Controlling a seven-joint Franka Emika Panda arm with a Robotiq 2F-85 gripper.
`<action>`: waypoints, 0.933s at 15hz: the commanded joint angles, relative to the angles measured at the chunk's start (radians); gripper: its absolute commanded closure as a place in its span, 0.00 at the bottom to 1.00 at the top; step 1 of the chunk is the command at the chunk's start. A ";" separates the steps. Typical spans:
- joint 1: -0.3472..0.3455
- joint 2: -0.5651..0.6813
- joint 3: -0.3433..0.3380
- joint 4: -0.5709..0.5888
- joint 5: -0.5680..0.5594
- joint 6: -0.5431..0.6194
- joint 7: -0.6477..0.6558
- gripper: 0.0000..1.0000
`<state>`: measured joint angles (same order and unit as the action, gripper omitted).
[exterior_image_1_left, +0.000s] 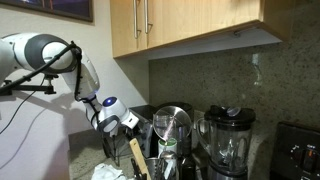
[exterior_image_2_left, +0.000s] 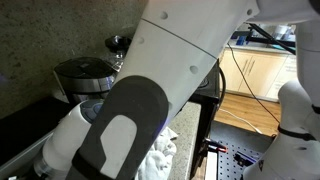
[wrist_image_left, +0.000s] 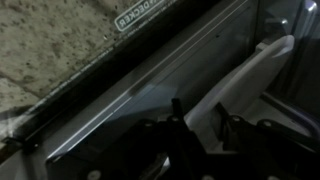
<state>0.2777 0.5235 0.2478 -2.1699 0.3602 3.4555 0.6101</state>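
In the wrist view my gripper (wrist_image_left: 198, 104) comes in from the bottom, dark and dim. A long white handle (wrist_image_left: 245, 75) runs slantwise beyond its two fingers, which are still closing. Behind it lies the glass front of a black appliance (wrist_image_left: 150, 70) with a maker's label (wrist_image_left: 135, 15). In an exterior view the gripper (exterior_image_1_left: 128, 122) hangs low over the counter, next to a wooden spatula (exterior_image_1_left: 138, 155) and a shiny steel pot (exterior_image_1_left: 172, 125). In the exterior view from the opposite side the white arm (exterior_image_2_left: 150, 90) hides the gripper.
A blender (exterior_image_1_left: 228, 135) and a black appliance (exterior_image_1_left: 300, 150) stand along the stone backsplash under wooden cabinets (exterior_image_1_left: 190, 25). A lidded pot (exterior_image_2_left: 85, 72) sits at the back of the counter, and a white cloth (exterior_image_2_left: 160, 155) lies at its edge.
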 joint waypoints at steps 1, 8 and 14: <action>0.010 -0.011 -0.004 0.017 0.039 0.000 -0.023 0.95; -0.020 -0.104 0.047 -0.117 0.046 -0.030 -0.010 0.99; -0.123 -0.281 0.146 -0.256 0.013 -0.250 0.013 0.99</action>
<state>0.2323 0.3787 0.3214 -2.3317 0.3786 3.3410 0.6119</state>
